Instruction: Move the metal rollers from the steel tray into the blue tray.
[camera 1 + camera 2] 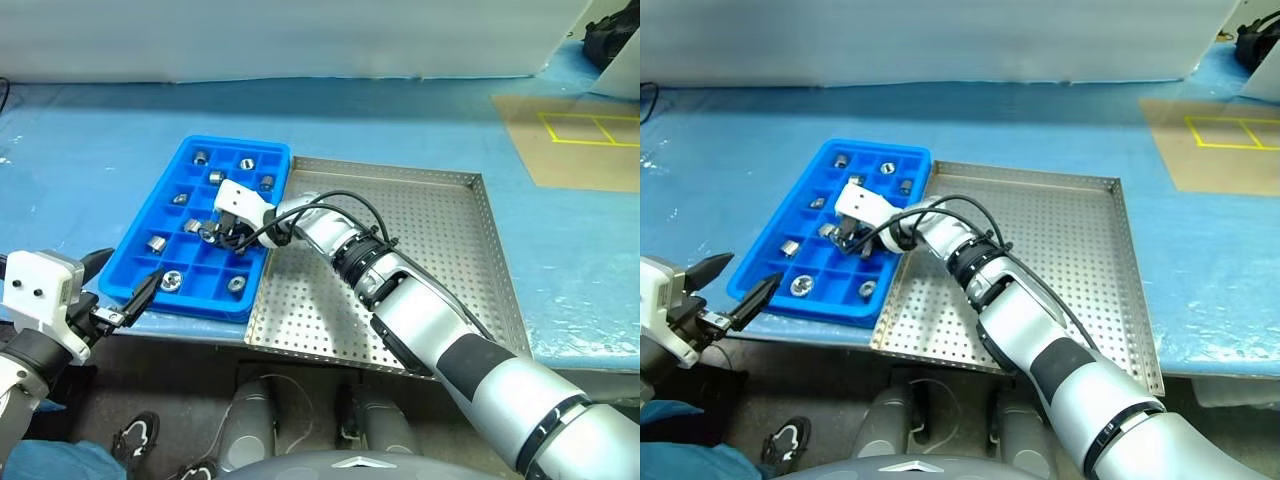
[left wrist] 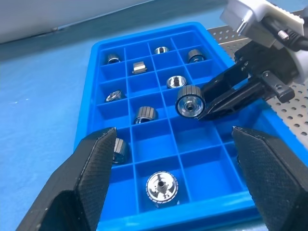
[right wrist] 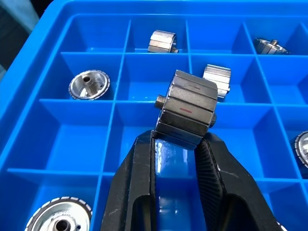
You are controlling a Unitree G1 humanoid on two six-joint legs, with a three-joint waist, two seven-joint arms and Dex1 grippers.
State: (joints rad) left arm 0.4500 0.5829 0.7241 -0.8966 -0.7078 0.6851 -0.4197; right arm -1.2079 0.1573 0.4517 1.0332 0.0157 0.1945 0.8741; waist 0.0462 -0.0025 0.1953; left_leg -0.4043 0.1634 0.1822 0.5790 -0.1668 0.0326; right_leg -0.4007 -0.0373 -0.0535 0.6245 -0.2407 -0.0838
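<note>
The right gripper [image 3: 175, 139] was clamped on one metal roller [image 3: 187, 111], pinching it at the very tips of its two black fingers [image 2: 226, 96]. It held this roller above the middle of the blue tray [image 1: 150, 215], over an empty compartment [image 3: 159, 132], so the free cell lay straight below the roller, not to any side. The roller's axis lay about level, across the fingers, with a small stub showing at one end. I judged that the next move needed only a short lowering and an opening of the fingers.

The other rollers [image 2: 162, 186] already sat in separate cells. The steel tray [image 1: 440, 260] beside it looked bare. The left gripper [image 2: 175, 159] waited with its fingers spread wide and empty at the near edge of the blue tray, farther from that cell than the right one.
</note>
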